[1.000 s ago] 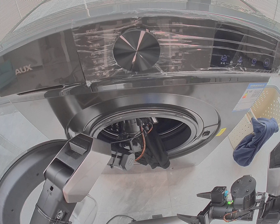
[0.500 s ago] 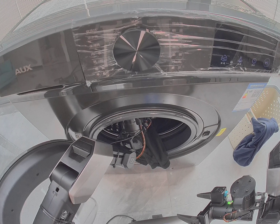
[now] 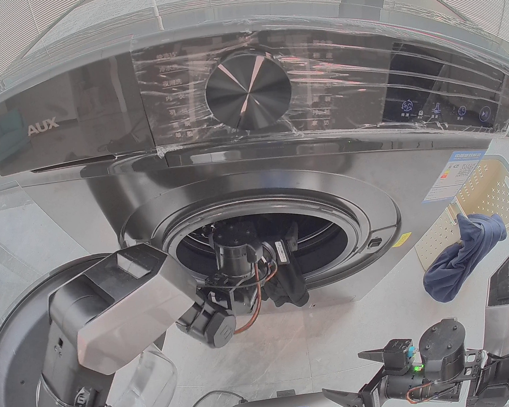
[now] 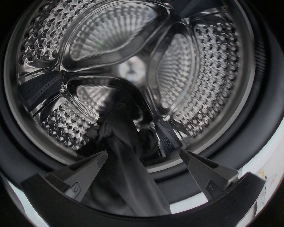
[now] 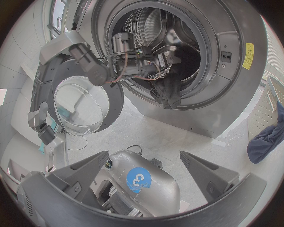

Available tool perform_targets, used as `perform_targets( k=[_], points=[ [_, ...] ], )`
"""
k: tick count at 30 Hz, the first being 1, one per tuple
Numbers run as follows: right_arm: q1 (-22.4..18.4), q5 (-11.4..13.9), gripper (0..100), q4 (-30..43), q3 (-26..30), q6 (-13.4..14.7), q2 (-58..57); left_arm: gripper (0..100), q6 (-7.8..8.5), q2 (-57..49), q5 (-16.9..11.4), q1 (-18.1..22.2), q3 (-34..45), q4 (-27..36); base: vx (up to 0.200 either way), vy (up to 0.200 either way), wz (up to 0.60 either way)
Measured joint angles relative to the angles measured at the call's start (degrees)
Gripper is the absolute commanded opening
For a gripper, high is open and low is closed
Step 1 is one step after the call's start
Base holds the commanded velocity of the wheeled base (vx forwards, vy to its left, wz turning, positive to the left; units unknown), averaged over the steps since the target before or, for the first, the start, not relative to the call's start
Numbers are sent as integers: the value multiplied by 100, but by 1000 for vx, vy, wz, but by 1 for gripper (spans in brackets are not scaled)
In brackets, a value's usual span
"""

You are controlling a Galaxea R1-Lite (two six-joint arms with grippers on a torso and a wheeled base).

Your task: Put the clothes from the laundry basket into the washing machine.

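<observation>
A black garment hung half out of the washing machine drum, with the left gripper open-jawed beside it. A navy garment draped the laundry basket, not yet loaded. The right gripper was open and empty.

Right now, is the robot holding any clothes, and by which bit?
Nothing. The left gripper and right gripper are open; the black garment drapes unclamped over the rim of the washing machine.

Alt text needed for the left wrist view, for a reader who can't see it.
A black garment hangs from the washing machine drum out over its door seal, lying loose within the open left gripper. The drum behind is shiny perforated steel.
</observation>
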Motion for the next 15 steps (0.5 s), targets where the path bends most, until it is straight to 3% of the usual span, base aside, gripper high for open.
perform_targets(
  k=[5,10,15],
  points=[
    [-11,0,100,0,4,0,-13,100,145,-610,-284,-188,1493,-438,0,0,0],
    [-82,4,100,2,26,0,-55,100,296,-1172,-517,-380,2879,-1029,-200,0,0],
    [-171,6,100,0,37,-2,-111,100,564,-1637,-673,-533,3850,-1924,-200,0,0]
  ],
)
